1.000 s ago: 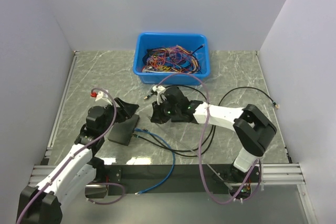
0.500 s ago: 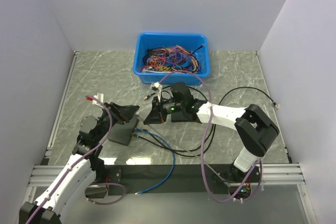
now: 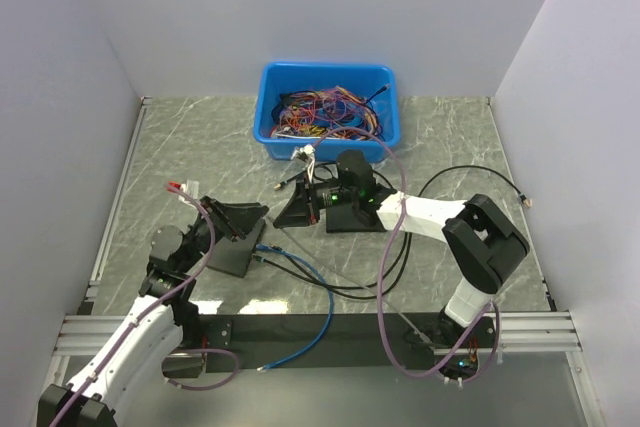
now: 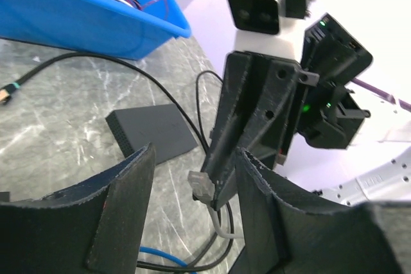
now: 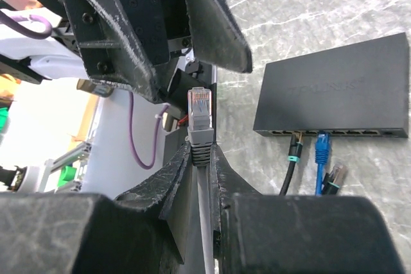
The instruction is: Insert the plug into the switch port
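Here, the left gripper (image 3: 240, 219) hung well above the far end of the dark switch box (image 3: 226, 257), which lay flat on the marbled table (image 3: 180, 137) near the left arm. Its fingers (image 4: 122, 213) stood wide apart and held nothing. The switch port (image 5: 334, 133), a row of sockets, ran along the long edge of the box on its right side. A teal-booted black cable (image 5: 292, 153) and a blue plug (image 5: 321, 149) entered two of the sockets. A third connector (image 5: 335, 175) sat just before the row; whether it was seated could not be told. A blue cable (image 3: 305, 272) trailed from the box toward the near edge of the table.

Just right of the box, the right gripper (image 3: 296, 211) was closed on a grey cable (image 5: 204, 222), pinching it directly behind the plug (image 5: 200, 102), whose clear tip projected beyond the fingertips. The plug was in the air, apart from the port row and close to the open left fingers. A plain black slab (image 4: 151, 134) lay on the table beside the right gripper. Farther back, a blue bin (image 3: 275, 145) held tangled coloured wires (image 3: 325, 112). At the right, a looped black cable (image 3: 470, 172) crossed the table.
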Controlling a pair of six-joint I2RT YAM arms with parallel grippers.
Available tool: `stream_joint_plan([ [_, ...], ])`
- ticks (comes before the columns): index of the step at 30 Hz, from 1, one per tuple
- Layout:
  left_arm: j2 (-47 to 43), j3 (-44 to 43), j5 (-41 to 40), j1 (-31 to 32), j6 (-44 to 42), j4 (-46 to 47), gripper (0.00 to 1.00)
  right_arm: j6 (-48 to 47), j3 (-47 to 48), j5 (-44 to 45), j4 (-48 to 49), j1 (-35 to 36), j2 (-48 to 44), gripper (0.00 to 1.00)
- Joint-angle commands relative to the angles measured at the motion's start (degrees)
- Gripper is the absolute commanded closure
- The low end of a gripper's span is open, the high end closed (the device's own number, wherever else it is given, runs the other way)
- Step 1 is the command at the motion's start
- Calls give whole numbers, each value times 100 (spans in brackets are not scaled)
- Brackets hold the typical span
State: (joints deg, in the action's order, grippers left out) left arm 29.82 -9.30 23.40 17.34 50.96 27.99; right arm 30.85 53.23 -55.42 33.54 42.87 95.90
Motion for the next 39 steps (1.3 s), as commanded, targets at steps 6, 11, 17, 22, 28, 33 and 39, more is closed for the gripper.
stream_joint_plan([
  [6,58,7,429,15,81,558,48,290,108,-162,566,-16,25,100],
  [11,199,25,569,15,116,690,54,395,161,-215,654,-16,61,100],
  [17,340,34,657,23,151,831,67,545,161,-259,838,-16,104,100],
  [22,357,-80,526,23,55,568,95,536,222,-259,760,-16,35,100],
  [28,647,-651,-36,23,-51,-898,99,-780,723,1229,-1487,54,-421,39],
  [33,1051,-1495,-677,24,98,-2584,99,-1756,943,2911,-2860,422,-870,32],
  [39,1263,-1865,-617,32,370,-2861,100,-2391,1189,4495,-3564,1021,-924,34],
])
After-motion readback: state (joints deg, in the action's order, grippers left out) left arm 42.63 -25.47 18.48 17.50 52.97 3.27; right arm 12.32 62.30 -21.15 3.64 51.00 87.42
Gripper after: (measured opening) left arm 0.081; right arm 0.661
